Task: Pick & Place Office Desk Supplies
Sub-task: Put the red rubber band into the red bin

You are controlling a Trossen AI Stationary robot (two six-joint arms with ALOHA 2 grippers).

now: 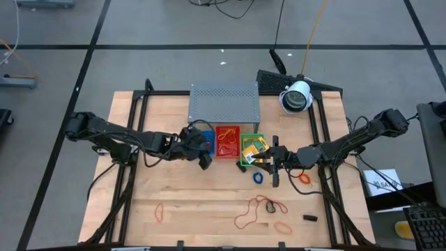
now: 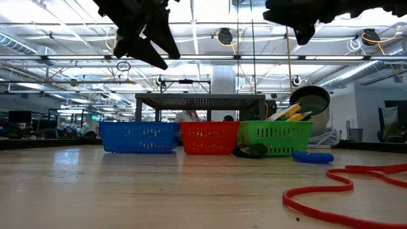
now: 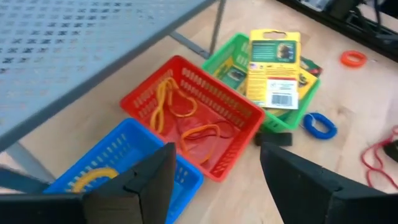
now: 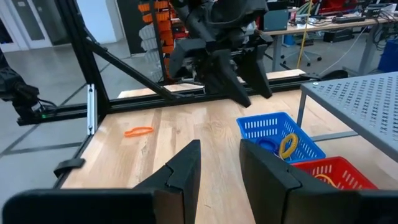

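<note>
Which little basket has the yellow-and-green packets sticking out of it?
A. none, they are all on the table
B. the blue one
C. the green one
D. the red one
C: the yellow-and-green packets stand in the green basket, while the red basket holds rubber bands and the blue basket a yellow ring.
</note>
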